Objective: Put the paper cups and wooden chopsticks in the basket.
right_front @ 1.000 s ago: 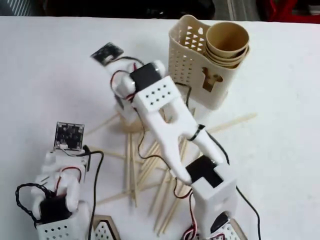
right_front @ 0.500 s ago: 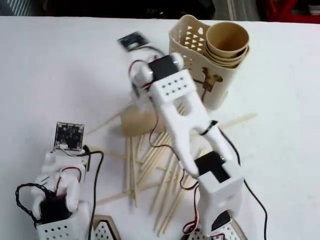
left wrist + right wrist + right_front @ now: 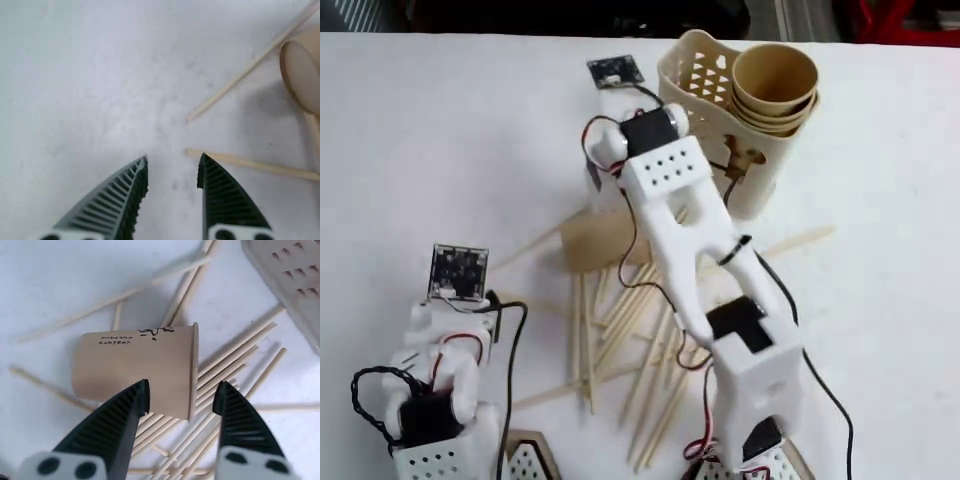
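A tan paper cup [image 3: 135, 370] lies on its side on several wooden chopsticks [image 3: 235, 360]; the high view shows this cup [image 3: 595, 240] at the far end of the scattered chopsticks [image 3: 620, 330]. My right gripper [image 3: 181, 390] hovers open above the cup's rim end, not touching it. The cream basket [image 3: 705, 125] stands at the back with stacked paper cups [image 3: 775, 85] inside. My left gripper [image 3: 173, 165] is open low over bare table, with one chopstick [image 3: 250, 162] ending by a fingertip and the lying cup's base [image 3: 302, 75] farther off.
The right arm [image 3: 690, 260] stretches from the front edge across the chopstick pile toward the basket. The left arm [image 3: 440, 380] sits at the front left. A corner of the basket [image 3: 290, 280] is close to the right gripper. White table lies open at left.
The right arm's wrist has swung right and back toward the basket, uncovering the lying cup. The cup and chopsticks stay put. The left arm has not moved.
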